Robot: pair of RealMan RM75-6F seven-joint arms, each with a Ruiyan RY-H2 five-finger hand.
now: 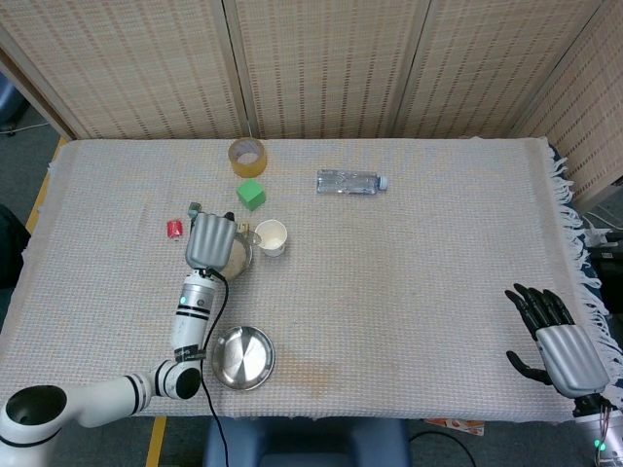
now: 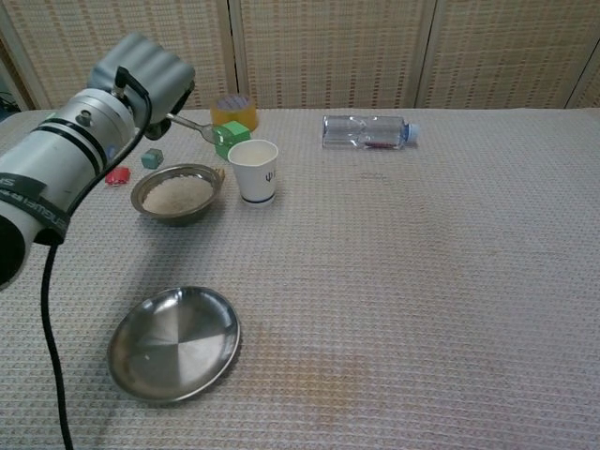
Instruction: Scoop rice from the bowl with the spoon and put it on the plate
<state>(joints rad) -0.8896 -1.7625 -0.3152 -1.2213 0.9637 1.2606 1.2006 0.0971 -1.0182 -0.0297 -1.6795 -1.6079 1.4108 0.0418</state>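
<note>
**Q:** What is the left hand (image 2: 141, 70) doing above the table?

**A:** It hangs over the left part of the woven cloth (image 1: 438, 263), fingers curled tight round the handle of a metal spoon (image 2: 192, 125). In the chest view the spoon juts out to the hand's right, its bowl stopping in front of the green cube (image 2: 229, 137) and above the paper cup (image 2: 253, 171).

**Q:** Where are the rice and the plate?

**A:** The steel bowl of rice (image 2: 177, 193) sits directly beneath the hand; from the head view the hand (image 1: 210, 240) covers most of it, leaving only the right rim (image 1: 243, 255) showing. The empty steel plate (image 2: 173, 343) lies nearer the robot than the hand, beside the forearm and well apart from the bowl. Whether the spoon carries any rice cannot be told.

**Q:** What else lies round that hand?

**A:** The paper cup stands upright just right of the bowl. Beyond the hand are the green cube and a roll of tape (image 1: 247, 156). To its left lie a small red object (image 1: 174, 229) and a small grey-green block (image 2: 152, 158). A clear plastic bottle (image 1: 350, 182) lies on its side far off to the right.

**Q:** And the right hand?

**A:** The right hand (image 1: 555, 341) hovers over the cloth's near right corner, dark fingers spread, holding nothing.
</note>
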